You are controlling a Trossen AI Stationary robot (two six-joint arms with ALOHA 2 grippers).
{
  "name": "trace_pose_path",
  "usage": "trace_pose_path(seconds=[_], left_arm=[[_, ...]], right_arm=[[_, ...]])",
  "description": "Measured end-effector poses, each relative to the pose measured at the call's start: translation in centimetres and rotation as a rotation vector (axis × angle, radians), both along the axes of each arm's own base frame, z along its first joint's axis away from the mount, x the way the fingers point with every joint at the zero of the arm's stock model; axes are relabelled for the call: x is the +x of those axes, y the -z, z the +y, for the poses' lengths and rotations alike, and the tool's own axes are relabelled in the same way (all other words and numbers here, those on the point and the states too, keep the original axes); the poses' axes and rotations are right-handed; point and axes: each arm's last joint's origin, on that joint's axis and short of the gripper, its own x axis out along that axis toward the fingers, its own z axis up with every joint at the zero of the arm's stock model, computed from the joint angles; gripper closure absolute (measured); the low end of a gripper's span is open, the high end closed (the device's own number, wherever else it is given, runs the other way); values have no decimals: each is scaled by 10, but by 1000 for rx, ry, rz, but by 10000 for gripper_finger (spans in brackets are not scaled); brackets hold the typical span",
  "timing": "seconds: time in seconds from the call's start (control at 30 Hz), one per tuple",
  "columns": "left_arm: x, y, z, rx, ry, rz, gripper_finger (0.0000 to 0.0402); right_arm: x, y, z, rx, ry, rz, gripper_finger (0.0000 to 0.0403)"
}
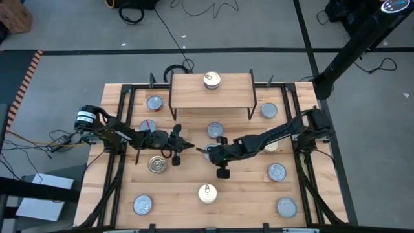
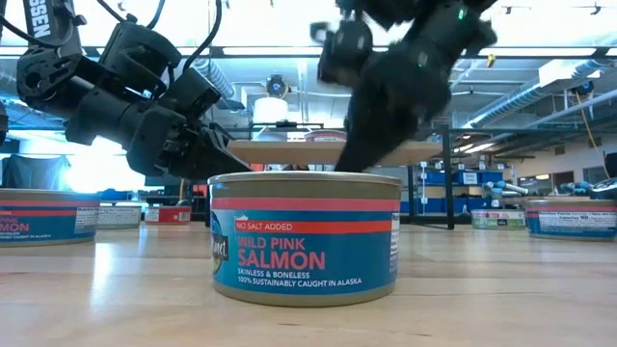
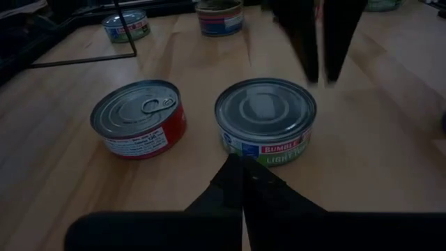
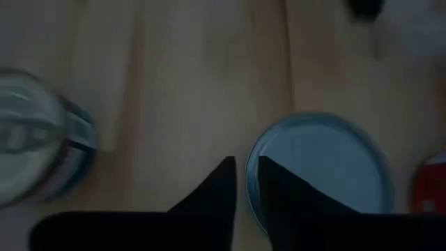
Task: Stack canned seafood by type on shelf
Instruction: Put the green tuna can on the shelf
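The shelf stands at the back middle of the table with one gold-topped can on it. Other cans of seafood lie scattered over the table. At mid-table my right gripper hovers over the far edge of a blue-green labelled can, its fingers a narrow gap apart with nothing between them. The same silver top shows just beyond my right fingertips. A red-sided can sits beside it. My left gripper is shut and empty, pointing at the blue-green can from the left.
A pink salmon can stands near the table's front edge. More cans sit at the left, at the right and at the front corners. Black rails run along both sides.
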Motion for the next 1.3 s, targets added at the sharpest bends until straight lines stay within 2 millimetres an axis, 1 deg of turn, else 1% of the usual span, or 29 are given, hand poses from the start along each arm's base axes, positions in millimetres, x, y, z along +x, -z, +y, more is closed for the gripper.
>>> trace_pose_path(seconds=[0.07, 0.13, 0.2, 0.3, 0.4, 0.47, 0.63, 0.83, 1.1, 1.3], left_arm=[[0, 0, 0, 0, 0, 0, 401], [0, 0, 0, 0, 0, 0, 401], [0, 0, 0, 0, 0, 1, 401], [0, 0, 0, 0, 0, 2, 401], [0, 0, 0, 0, 0, 2, 401], [0, 0, 0, 0, 0, 2, 401], [0, 0, 0, 1, 0, 3, 401], [-1, 2, 0, 2, -1, 17, 401], [-1, 2, 0, 5, -8, 24, 401], [-1, 2, 0, 5, -8, 24, 401]], right_arm=[[-3, -8, -1, -20, -23, 0, 307], [-7, -6, -1, -53, -63, 39, 291], [-9, -4, -2, -78, -102, 61, 283], [-7, 2, -1, -98, -130, 73, 282], [-6, 12, -1, -123, -147, 114, 286], [-6, 13, -1, -127, -151, 119, 289], [-7, 17, -2, -150, -140, 138, 302], [-5, 21, -2, -172, -159, 152, 328], [-4, 26, 0, -195, -183, 166, 352], [-4, 25, 0, -194, -185, 160, 392]])
